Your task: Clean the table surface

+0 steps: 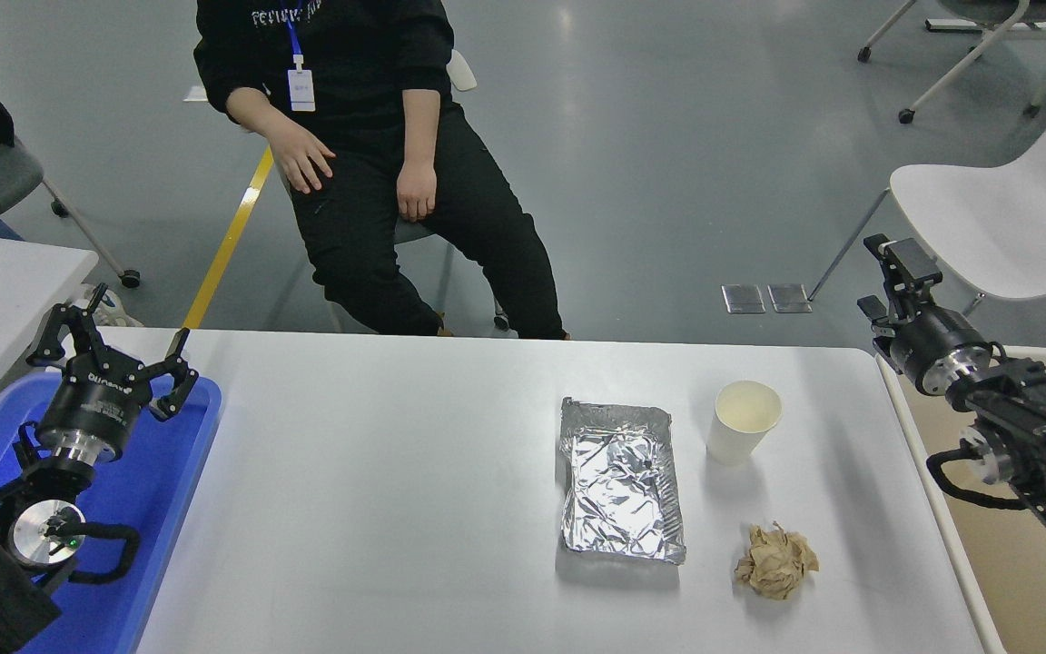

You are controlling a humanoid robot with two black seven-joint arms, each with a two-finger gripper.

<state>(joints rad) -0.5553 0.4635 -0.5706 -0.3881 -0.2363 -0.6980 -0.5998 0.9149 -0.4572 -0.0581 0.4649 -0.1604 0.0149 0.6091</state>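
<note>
**Layout on the worktop**

On the worktop (396,509), right of centre, lies a foil tray (619,480). A cup (745,421) stands just right of its far end, and a paper wad (776,561) lies nearer the camera, right of the tray's near end. A tray (160,490) sits at the left edge under the left gripper (114,359). A bin (1031,563) stands beyond the right edge, the right gripper (895,272) above its far corner. A person (378,136) sits behind the worktop.

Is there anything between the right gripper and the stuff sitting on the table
Nothing visible does. The right gripper hangs off the table surface's far right corner; the paper cup, foil tray and crumpled paper lie open, apart.
</note>
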